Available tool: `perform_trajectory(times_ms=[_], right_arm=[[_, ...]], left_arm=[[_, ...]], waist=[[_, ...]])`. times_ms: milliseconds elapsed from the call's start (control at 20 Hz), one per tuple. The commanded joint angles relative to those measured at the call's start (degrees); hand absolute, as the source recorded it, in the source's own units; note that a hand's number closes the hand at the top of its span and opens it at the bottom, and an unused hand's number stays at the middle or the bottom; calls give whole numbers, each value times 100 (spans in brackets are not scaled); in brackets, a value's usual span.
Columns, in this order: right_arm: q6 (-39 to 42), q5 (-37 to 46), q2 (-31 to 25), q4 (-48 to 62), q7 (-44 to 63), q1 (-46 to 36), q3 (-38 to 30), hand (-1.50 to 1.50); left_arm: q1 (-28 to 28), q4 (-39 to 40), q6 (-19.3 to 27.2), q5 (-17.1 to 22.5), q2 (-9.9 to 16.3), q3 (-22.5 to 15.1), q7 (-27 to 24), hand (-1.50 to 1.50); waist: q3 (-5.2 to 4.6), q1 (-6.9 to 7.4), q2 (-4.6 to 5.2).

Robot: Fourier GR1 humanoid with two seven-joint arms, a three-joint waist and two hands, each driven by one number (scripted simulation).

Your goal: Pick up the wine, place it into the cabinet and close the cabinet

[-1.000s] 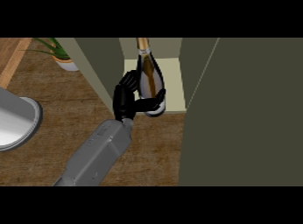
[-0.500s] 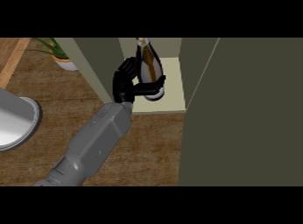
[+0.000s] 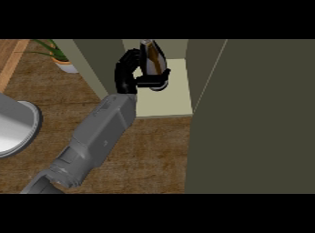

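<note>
Gripping the wine (image 3: 152, 58) inside the cabinet (image 3: 161, 98) — left robot hand (image 3: 128, 73), bottle base hidden.

Brown speckled counter (image 3: 153, 150), potted plant (image 3: 59, 57), wooden strip (image 3: 2, 59)
</note>
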Motion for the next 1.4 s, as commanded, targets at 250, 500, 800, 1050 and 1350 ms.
perform_trajectory(times_ms=[250,500,800,1050,1350], right_arm=[[42,-586,49,-748,241,312,149,-150],[113,-638,-109,-936,438,341,62,-150],[98,-628,-13,-877,354,259,143,-150],[169,-634,-82,-926,321,364,87,-150],[76,-377,55,-1009,324,463,361,-150]], left_arm=[[-618,881,624,-543,377,-104,-177,-150],[-877,1246,586,-677,393,-119,55,-150],[-1028,1534,734,-736,446,-50,135,-150],[-845,1546,459,-822,521,-52,-91,-150],[-881,1308,41,-849,363,28,-425,-150]], waist=[[12,-59,-34],[8,-107,-11],[9,-147,6],[9,-113,-5],[2,-87,-19]])
